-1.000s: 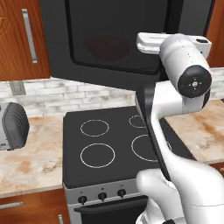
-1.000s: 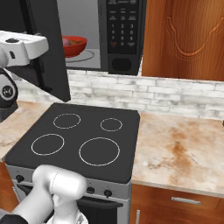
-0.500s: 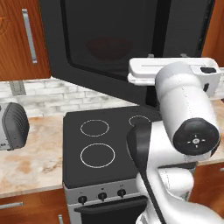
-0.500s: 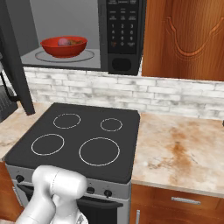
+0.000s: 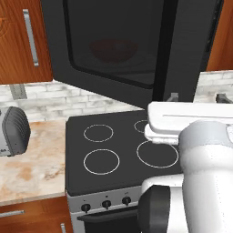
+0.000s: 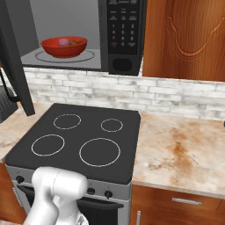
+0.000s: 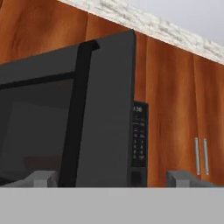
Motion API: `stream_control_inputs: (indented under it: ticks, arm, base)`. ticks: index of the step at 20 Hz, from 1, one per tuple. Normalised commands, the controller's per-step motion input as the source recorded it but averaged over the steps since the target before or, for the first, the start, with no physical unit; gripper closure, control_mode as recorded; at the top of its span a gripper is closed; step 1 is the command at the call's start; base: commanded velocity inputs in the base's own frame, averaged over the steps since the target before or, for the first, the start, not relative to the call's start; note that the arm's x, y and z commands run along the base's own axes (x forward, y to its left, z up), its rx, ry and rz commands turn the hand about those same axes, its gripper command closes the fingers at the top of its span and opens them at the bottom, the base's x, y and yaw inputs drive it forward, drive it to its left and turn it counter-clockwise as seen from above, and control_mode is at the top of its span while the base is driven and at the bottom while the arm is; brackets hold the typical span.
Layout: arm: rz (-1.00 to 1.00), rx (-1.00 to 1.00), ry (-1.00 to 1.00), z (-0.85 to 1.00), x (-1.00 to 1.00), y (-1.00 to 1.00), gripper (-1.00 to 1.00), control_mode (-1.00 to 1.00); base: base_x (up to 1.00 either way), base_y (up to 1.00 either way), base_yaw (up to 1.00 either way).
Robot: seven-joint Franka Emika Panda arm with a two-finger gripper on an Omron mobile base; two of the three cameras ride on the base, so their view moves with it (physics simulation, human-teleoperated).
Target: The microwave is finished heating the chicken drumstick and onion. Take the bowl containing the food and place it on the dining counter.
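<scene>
Two small finger tips of the gripper (image 7: pixel 113 178) stand wide apart, holding nothing, at the bottom of the hand view, facing the swung-open door of the microwave (image 7: pixel 100 113). At upper left of the right base view, the bowl (image 6: pixel 64 46) sits inside the microwave with the onion (image 6: pixel 64 42) in it.

Warm reddish wood cabinets (image 6: pixel 189 39) line the wall, one with a vertical metal handle (image 5: pixel 31 38). Below them runs a whitish brick backsplash (image 6: pixel 154 99). A black four-ring stovetop (image 6: pixel 79 140) sits between stretches of beige marbled surface (image 6: pixel 184 154). A grey ribbed appliance (image 5: pixel 12 132) stands on the left stretch. Knobs (image 5: pixel 105 205) front the oven.
</scene>
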Motion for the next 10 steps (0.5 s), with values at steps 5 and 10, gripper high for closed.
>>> stream_control_inputs:
  ticks: [5,10]
  arm:
    - [-0.01,0.23,-0.01,0.01,-0.29,-1.00,-1.00,-1.00]
    - [0.01,0.27,0.03,0.00,0.10,-1.00,-1.00,-1.00]
  base:
    - [0.00,0.00,0.00]
    - [0.00,0.00,0.00]
